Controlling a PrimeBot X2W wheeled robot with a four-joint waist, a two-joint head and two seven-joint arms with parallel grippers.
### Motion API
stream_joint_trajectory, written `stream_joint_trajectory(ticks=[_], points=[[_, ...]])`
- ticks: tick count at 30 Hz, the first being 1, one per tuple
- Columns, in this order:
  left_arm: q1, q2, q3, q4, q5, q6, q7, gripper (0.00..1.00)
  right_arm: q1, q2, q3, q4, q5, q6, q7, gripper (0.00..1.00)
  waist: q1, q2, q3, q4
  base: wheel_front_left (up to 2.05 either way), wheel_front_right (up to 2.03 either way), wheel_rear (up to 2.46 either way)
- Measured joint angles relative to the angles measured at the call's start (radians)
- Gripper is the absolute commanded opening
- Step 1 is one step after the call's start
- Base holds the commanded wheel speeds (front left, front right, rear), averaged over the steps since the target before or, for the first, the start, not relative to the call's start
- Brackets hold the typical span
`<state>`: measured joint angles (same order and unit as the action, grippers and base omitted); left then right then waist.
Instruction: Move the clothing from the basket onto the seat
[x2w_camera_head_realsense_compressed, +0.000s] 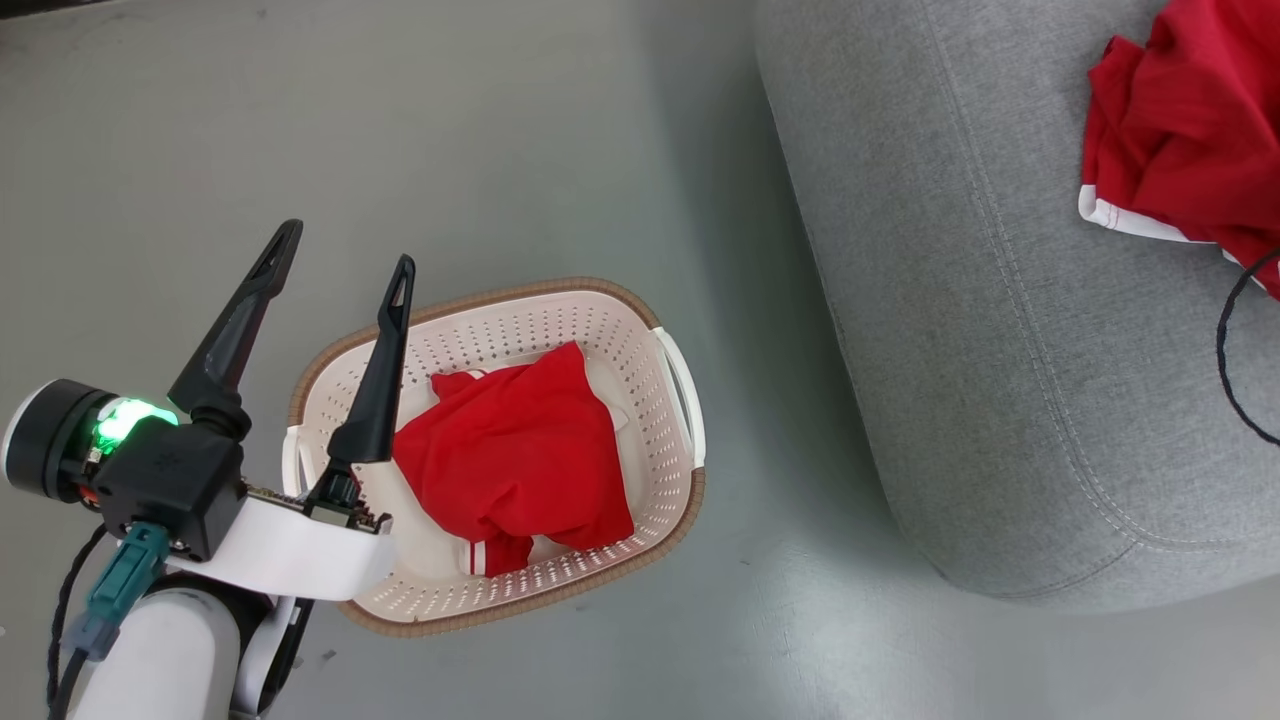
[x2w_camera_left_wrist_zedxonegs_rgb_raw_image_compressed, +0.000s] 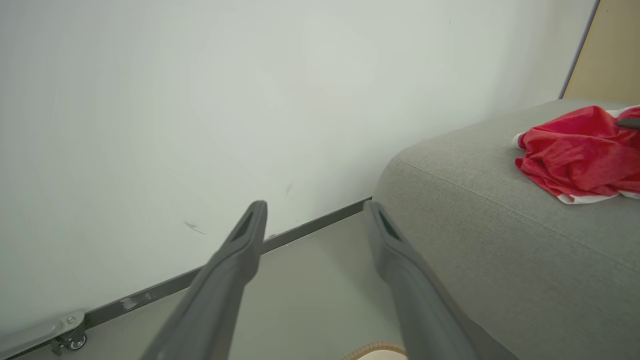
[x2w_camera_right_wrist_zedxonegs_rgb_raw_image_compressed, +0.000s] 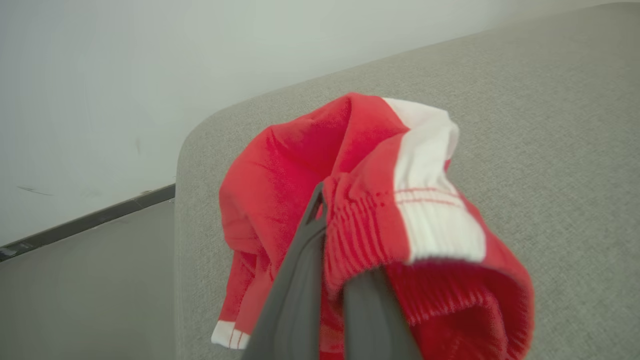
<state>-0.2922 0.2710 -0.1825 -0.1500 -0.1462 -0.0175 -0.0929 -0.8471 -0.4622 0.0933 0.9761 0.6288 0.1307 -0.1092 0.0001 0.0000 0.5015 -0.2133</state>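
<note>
Over the basket's (x2w_camera_head_realsense_compressed: 668, 440) left rim the left pincer (x2w_camera_head_realsense_compressed: 345, 250) hangs spread wide and empty, while the right pincer (x2w_camera_right_wrist_zedxonegs_rgb_raw_image_compressed: 332, 250) is pressed together on a red garment (x2w_camera_right_wrist_zedxonegs_rgb_raw_image_compressed: 300, 150) lying on the grey seat (x2w_camera_right_wrist_zedxonegs_rgb_raw_image_compressed: 550, 125). One of its fingers is buried under the ribbed, white-banded hem. A second garment (x2w_camera_head_realsense_compressed: 515, 450), crumpled red with white stripes, lies in the basket.

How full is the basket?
Partly full, not empty. One crumpled red garment lies inside the basket, covering much of its bottom.
</note>
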Motion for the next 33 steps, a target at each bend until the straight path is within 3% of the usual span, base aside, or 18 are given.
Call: stream_joint_trajectory(ticks=[4,6,9,11,33], points=[[0.0,-0.011,-0.004,0.016,-0.001,0.0,-0.011,1.0,0.011,0.001,0.018,-0.004,0.025,0.0,0.044,0.0,0.0,0.0,-0.006,-0.008,0.0,0.0,0.0],[0.0,-0.017,-0.007,0.024,-0.001,0.0,-0.022,1.0,0.011,-0.001,0.024,-0.012,0.035,0.0,0.059,0.3,0.0,0.0,-0.01,-0.012,0.0,0.0,0.0],[0.0,-0.023,-0.012,0.034,-0.002,0.0,-0.032,1.0,0.011,-0.006,0.041,-0.029,0.046,0.0,0.087,0.54,0.0,0.0,-0.017,-0.017,0.0,0.0,0.0],[0.0,-0.028,-0.017,0.042,-0.003,0.001,-0.04,1.0,0.011,-0.012,0.045,-0.037,0.058,0.0,0.103,0.98,0.0,0.0,-0.022,-0.02,0.0,0.0,0.0],[-0.001,-0.062,-0.026,0.146,-0.027,0.001,-0.103,1.0,0.13,-0.081,0.108,-0.167,0.21,0.0,0.305,1.0,0.0,0.0,-0.095,-0.079,0.0,0.0,0.0]])
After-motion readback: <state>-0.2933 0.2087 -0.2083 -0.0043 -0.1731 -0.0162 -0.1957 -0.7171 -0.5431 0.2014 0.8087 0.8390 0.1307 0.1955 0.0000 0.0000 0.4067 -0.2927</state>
